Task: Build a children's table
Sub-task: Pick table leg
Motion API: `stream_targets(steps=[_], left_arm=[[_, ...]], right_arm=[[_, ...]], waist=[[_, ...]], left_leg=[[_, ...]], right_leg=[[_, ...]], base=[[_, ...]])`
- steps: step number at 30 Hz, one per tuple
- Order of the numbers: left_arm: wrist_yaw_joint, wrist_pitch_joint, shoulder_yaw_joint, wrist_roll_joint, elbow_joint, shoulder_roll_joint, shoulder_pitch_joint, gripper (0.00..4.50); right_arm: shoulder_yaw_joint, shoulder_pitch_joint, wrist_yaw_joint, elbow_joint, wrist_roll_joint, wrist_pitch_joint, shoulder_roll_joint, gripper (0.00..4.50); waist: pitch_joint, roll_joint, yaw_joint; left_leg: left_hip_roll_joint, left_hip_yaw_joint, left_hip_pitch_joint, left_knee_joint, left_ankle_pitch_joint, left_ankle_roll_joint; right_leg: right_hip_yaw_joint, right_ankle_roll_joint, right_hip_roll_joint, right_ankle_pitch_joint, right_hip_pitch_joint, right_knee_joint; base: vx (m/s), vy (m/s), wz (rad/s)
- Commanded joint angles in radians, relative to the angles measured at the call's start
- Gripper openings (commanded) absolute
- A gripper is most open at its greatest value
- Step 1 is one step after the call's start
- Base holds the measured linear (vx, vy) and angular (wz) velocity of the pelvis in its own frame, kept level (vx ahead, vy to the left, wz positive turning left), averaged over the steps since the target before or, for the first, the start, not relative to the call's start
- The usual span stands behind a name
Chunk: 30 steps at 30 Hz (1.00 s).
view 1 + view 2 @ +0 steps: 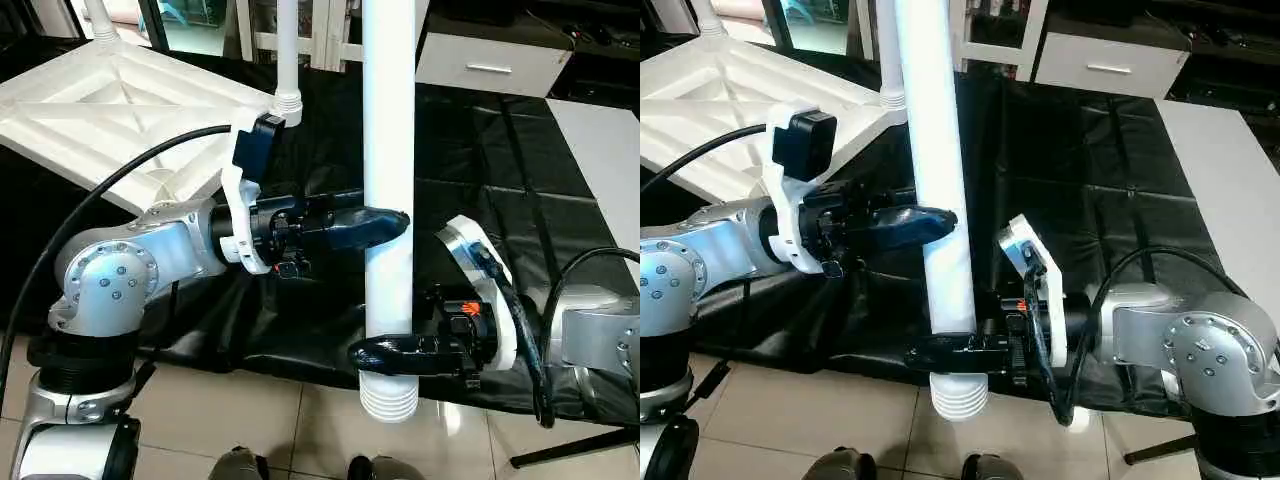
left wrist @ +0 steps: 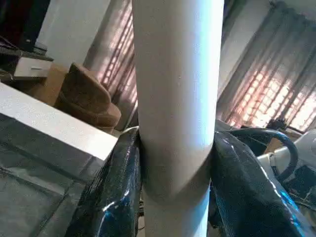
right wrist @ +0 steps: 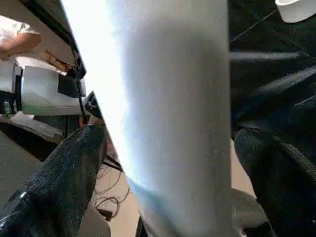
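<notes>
Item: white tube leg, long, held upright in front of the near edge of the black-sheeted work table; its ribbed end hangs below the table edge, over the tiled floor.

Item: left gripper, reaching in from the robot's left at mid-height of the leg. Black fingers pressed against both sides of the tube, clamped on it, as the left wrist view shows.

Item: right gripper, lower on the same leg, just above the ribbed end. Its fingers stand wide on either side of the tube; in the right wrist view a gap shows between one finger and the tube, so the jaws read as spread around the leg rather than pinching it.

Item: white square top, lying underside up at the far left corner of the work table, X-ribs showing. A second white leg stands upright at its nearer corner socket; another leg base shows at a farther corner.

Item: white cabinet with drawer, beyond the table's far edge.

Item: black cable, arching over the left forearm.
</notes>
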Motion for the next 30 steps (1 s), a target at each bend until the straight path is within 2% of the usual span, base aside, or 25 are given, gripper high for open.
stream_targets(steps=[1, 3, 14, 16, 24, 30], left_arm=[[-0.013, 0.000, -0.017, 0.002, -0.024, 0.003, -0.021, 1.77], [-0.016, 0.002, -0.019, 0.000, -0.028, 0.006, -0.020, 1.77], [-0.024, -0.004, -0.023, 0.008, -0.022, 0.010, -0.024, 1.77], [-0.025, -0.005, -0.023, 0.009, -0.022, 0.013, -0.024, 1.77], [-0.026, -0.006, -0.022, 0.010, -0.022, 0.016, -0.025, 1.77], [-0.027, -0.008, -0.021, 0.015, -0.022, 0.016, -0.025, 1.77]], right_arm=[[0.004, 0.001, -0.005, -0.012, -0.006, -0.011, -0.006, 4.50], [0.007, -0.001, -0.003, -0.009, -0.008, -0.014, -0.008, 4.50], [0.016, -0.002, -0.001, -0.008, -0.013, -0.021, -0.011, 3.37], [0.017, -0.002, 0.000, -0.007, -0.013, -0.021, -0.013, 3.37], [0.017, 0.001, 0.001, -0.007, -0.017, -0.024, -0.014, 2.52], [0.020, 0.002, 0.003, -0.007, -0.018, -0.032, -0.015, 2.15]], waist=[[-0.071, -0.001, -0.001], [-0.072, -0.001, -0.001], [-0.073, -0.001, -0.001], [-0.073, -0.001, -0.001], [-0.075, -0.001, -0.001], [-0.078, 0.000, 0.000]], left_leg=[[0.052, -0.018, 0.008, -0.078, -0.029, 0.004], [0.053, -0.018, 0.007, -0.078, -0.025, 0.004], [0.053, -0.019, 0.007, -0.077, -0.016, 0.008], [0.052, -0.018, 0.007, -0.077, -0.017, 0.008], [0.052, -0.018, 0.007, -0.076, -0.012, 0.011], [0.053, -0.018, 0.007, -0.075, -0.004, 0.013]], right_leg=[[0.058, -0.209, -0.081, -0.156, 0.062, -0.074], [0.058, -0.206, -0.081, -0.159, 0.062, -0.074], [0.057, -0.211, -0.080, -0.139, 0.063, -0.071], [0.058, -0.209, -0.080, -0.142, 0.063, -0.072], [0.058, -0.216, -0.080, -0.124, 0.064, -0.070], [0.057, -0.220, -0.080, -0.111, 0.065, -0.067]], base=[[0.000, 0.000, 0.00], [0.000, 0.000, 0.00], [0.000, 0.000, 0.00], [0.000, 0.000, 0.00], [0.000, 0.000, 0.00], [0.000, 0.000, 0.00]])
